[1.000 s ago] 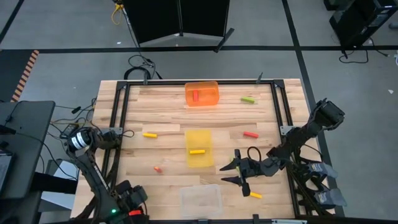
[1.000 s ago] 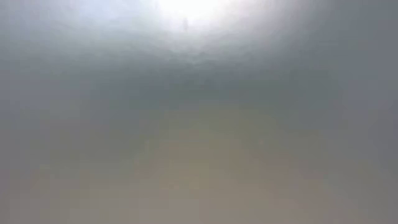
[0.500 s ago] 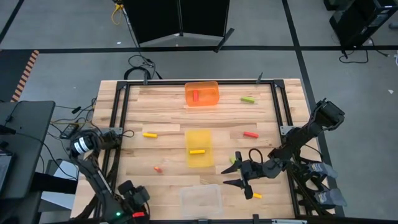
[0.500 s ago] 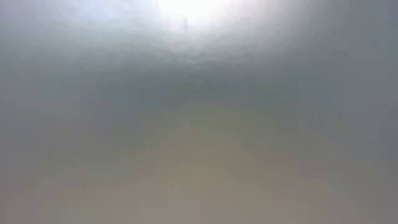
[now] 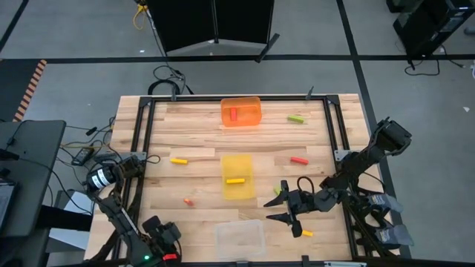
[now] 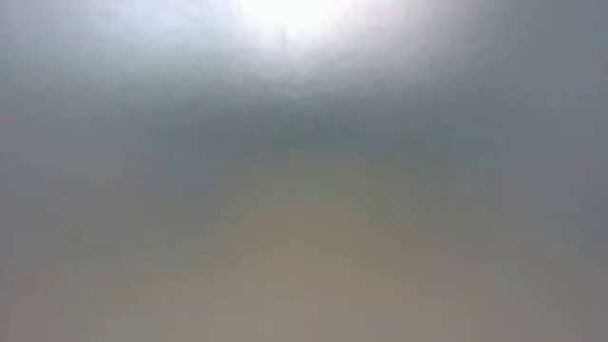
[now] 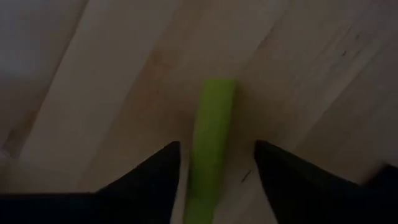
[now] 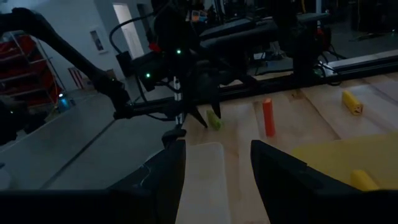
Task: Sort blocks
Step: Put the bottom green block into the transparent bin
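My left gripper is open at the table's near left corner, pointing down. Its fingers stand on either side of a lime green block lying flat on the wood, and I cannot tell whether they touch it. The right wrist view shows that block under the left arm. My right gripper is open and raised over the table's near right part, touching nothing. A green block lies by its far finger and a yellow block lies by its near finger.
An orange tray holds a red block, and a yellow tray holds a yellow block. A clear tray sits at the near edge. Loose on the table: green, red, yellow, small red. The low view shows only haze.
My left arm has shifted a little toward the table's right and near edge, its elbow sinking toward the near side. My right arm has stayed almost still.
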Controlling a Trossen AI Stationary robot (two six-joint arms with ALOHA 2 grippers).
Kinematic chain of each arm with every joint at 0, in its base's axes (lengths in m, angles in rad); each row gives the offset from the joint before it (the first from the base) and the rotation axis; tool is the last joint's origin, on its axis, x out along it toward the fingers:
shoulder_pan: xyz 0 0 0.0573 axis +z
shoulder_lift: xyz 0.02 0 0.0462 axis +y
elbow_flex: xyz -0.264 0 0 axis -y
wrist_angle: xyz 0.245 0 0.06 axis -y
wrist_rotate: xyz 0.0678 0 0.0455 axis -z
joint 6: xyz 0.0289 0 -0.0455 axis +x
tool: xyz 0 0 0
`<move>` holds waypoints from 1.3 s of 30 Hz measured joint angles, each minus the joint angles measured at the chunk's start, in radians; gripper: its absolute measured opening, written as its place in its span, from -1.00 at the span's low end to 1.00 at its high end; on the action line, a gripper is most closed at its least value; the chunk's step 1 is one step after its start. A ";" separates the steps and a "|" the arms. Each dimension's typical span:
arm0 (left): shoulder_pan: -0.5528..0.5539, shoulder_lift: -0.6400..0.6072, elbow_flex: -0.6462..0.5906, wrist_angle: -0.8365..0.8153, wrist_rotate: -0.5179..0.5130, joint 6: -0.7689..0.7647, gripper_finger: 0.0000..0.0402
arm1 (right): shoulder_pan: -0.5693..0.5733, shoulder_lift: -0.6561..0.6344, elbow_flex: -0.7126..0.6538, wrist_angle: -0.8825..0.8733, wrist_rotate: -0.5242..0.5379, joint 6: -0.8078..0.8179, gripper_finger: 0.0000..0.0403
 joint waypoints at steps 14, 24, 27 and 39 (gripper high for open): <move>0.018 0.012 0.166 -0.105 -0.145 -0.066 -0.68 | 0.000 0.000 0.000 0.003 0.000 0.018 -0.04; 0.271 0.015 0.383 0.151 -0.466 0.630 -0.68 | -0.068 0.000 0.000 0.024 0.088 0.000 -0.04; 0.347 0.037 0.382 0.337 -0.390 0.858 -0.68 | -0.081 0.000 0.000 0.049 0.088 -0.002 -0.04; 0.435 0.141 0.381 0.372 -0.193 1.029 -0.30 | -0.048 -0.001 0.000 0.125 0.113 -0.095 -0.04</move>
